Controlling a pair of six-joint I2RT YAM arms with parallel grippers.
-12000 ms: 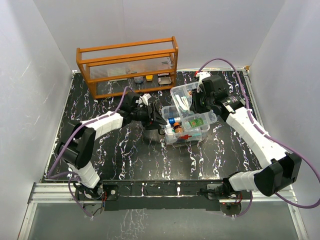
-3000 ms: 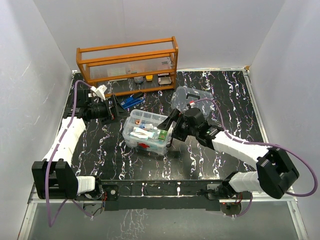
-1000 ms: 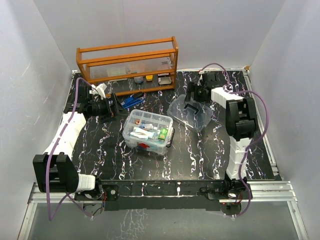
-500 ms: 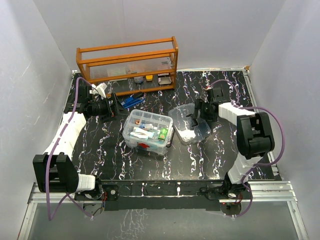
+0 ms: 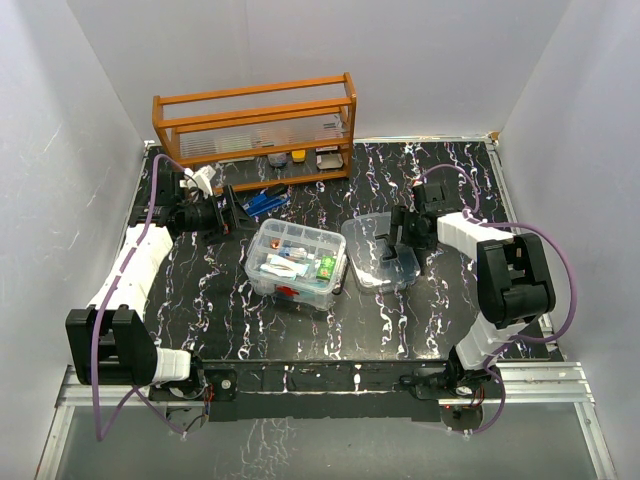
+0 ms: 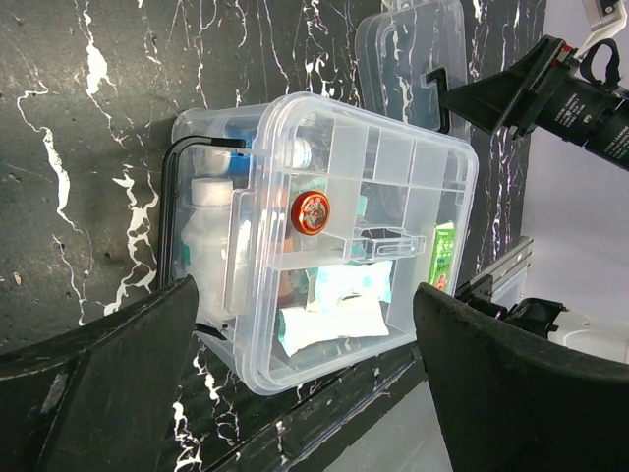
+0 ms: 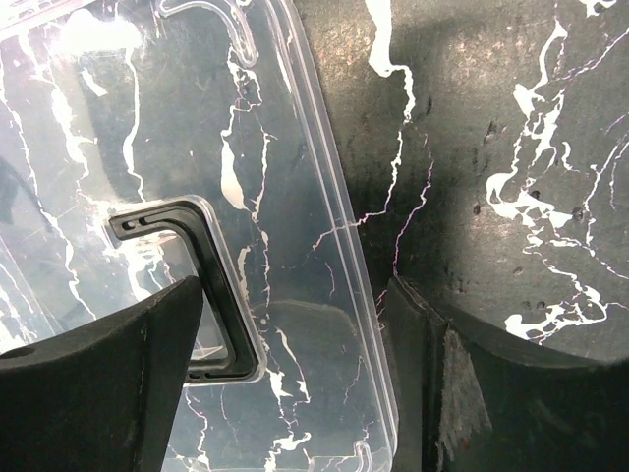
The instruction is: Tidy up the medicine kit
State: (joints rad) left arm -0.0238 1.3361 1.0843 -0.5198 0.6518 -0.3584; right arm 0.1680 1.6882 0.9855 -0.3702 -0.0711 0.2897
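Medicine kit [image 6: 393, 162] open, packets [image 6: 329, 324] and bottles [image 6: 206, 231] inside, lid [image 5: 368, 250] beside

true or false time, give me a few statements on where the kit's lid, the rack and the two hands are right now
1. The lid sits closed on the box. False: it lies flat on the table, to the right of the box.
2. The left hand is open and holds nothing. True.
3. The right hand hovers over the box. False: it is over the lid, with its jaws apart.
4. The orange rack stands at the table's far edge. True.
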